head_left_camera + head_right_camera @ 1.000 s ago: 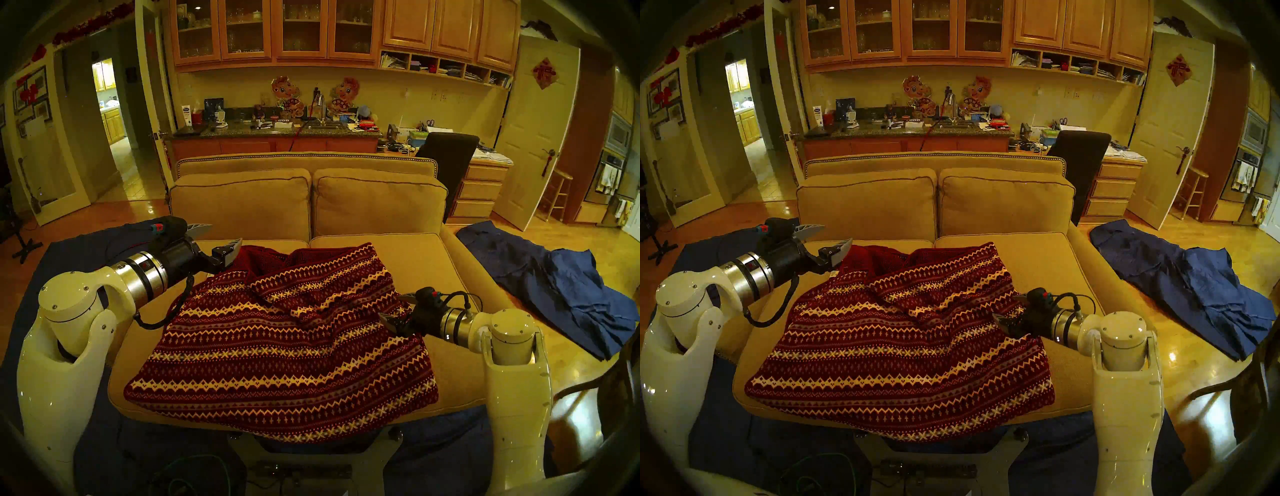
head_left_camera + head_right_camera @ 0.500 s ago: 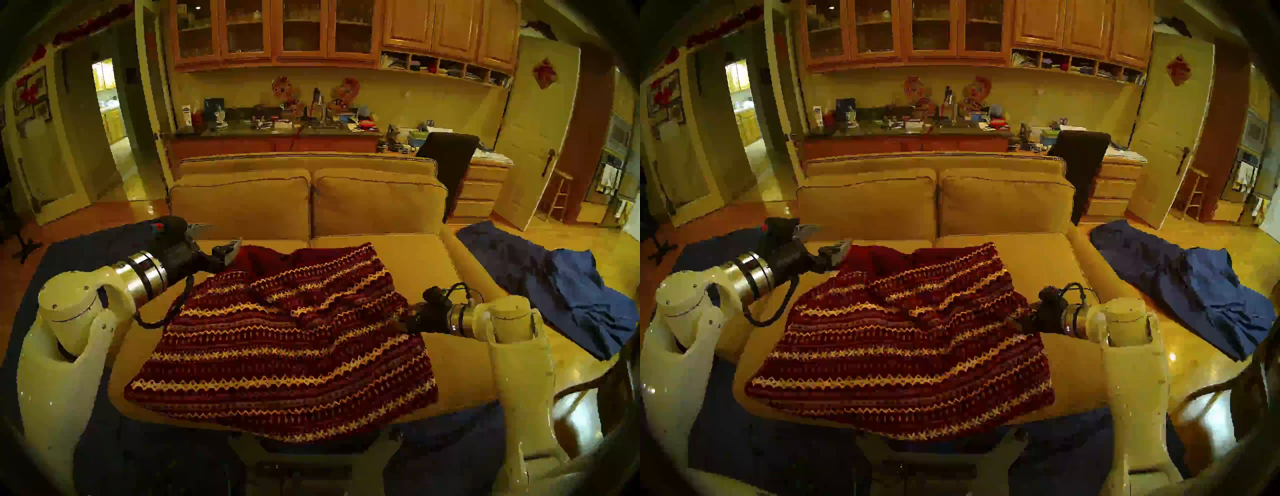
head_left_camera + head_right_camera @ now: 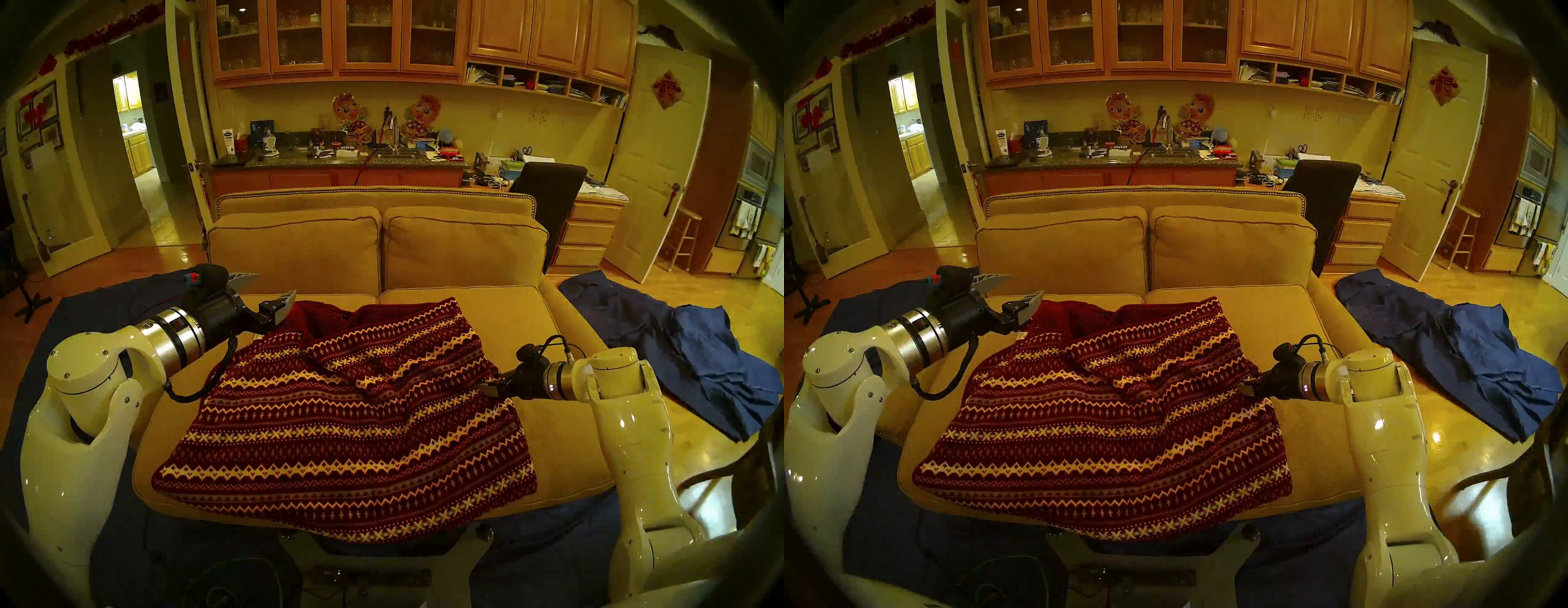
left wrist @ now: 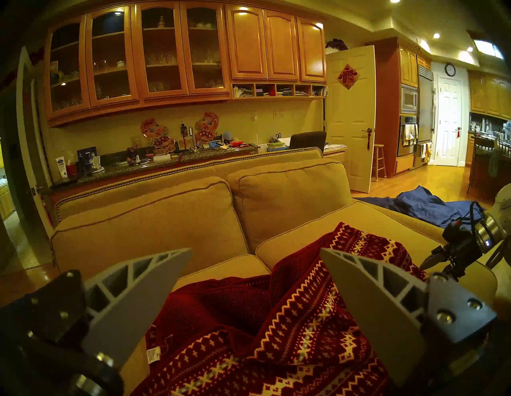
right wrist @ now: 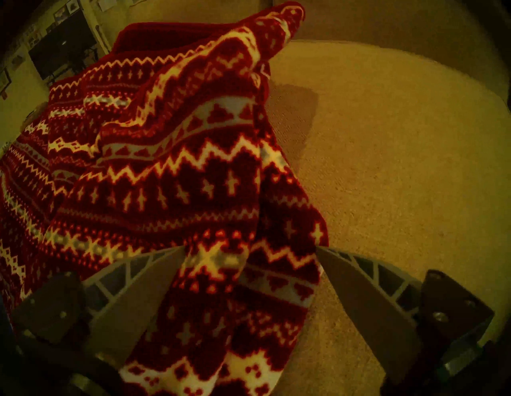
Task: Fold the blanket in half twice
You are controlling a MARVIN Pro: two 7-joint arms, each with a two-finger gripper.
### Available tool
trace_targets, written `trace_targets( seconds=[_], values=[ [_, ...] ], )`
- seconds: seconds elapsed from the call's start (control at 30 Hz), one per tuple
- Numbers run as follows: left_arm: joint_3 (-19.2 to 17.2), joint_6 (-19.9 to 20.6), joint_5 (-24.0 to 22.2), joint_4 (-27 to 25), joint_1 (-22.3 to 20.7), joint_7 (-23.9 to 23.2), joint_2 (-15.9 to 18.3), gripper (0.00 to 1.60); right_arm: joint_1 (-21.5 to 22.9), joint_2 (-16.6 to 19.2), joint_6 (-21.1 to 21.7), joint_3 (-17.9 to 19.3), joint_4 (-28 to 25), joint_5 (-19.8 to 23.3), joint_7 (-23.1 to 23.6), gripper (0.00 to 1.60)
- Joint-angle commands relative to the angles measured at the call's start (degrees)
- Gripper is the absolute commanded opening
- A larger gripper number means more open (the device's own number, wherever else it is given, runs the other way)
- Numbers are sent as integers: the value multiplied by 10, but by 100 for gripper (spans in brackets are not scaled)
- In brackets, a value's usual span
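The dark red blanket (image 3: 348, 420) with cream and grey patterned bands lies loosely folded on the sofa seat (image 3: 500, 314), and its front edge hangs over the seat front. Its plain red reverse (image 4: 221, 301) shows at the far left corner. My left gripper (image 3: 276, 285) is open and empty, held well above that far left corner; it also shows in the left wrist view (image 4: 255, 250). My right gripper (image 3: 492, 384) is at the blanket's right edge. In the right wrist view (image 5: 250, 249) its fingers stand wide apart with a bunched fold of blanket (image 5: 171, 171) between them.
The tan sofa's back cushions (image 3: 382, 250) rise behind the seat. A wrinkled blue cloth (image 3: 679, 352) lies on the floor beyond the right armrest. A dark blue sheet (image 3: 106, 305) covers the floor at left. A wooden chair (image 3: 721, 479) stands at lower right.
My right wrist has drawn back to the right, from over the blanket to its right edge, and the forearm has swung up and rightward. The left arm and the blanket have not moved.
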Motion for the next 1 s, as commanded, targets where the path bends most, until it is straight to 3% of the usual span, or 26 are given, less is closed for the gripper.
trace_targets(
  seconds=[0.0, 0.07, 0.27, 0.53, 0.57, 0.63, 0.67, 0.7, 0.8, 0.97],
  values=[
    [-2, -4, -1, -3, -5, 1, -1, 160, 42, 14, 45, -23, 24, 0, 40, 160],
    [-1, -4, -1, -3, -5, 1, -1, 160, 43, 19, 71, -26, 24, 7, 65, 160],
    [-1, -4, -1, -3, -5, 1, -1, 160, 48, 26, 117, -28, 22, 30, 81, 160],
    [-1, -4, -2, -3, -5, 2, 0, 160, 30, 51, 182, -67, 18, 134, 2, 160],
    [-1, -4, -2, -3, -5, 2, 0, 160, 26, 51, 184, -70, 18, 155, -18, 160],
    [-1, -3, -2, -3, -5, 2, 0, 160, 23, 51, 184, -72, 19, 167, -9, 160],
    [-1, -4, -2, -3, -5, 2, 0, 160, 17, 55, 184, -82, 10, 196, -46, 160],
    [-1, -4, -2, -3, -5, 2, 0, 160, 14, 57, 184, -83, 5, 193, -30, 160],
    [-1, -4, -2, -3, -5, 2, 0, 160, 15, 70, 184, -95, -8, 234, -52, 160],
    [-1, -3, -2, -3, -5, 2, 0, 160, 32, 94, 184, -97, -32, 273, -49, 160]
  ],
)
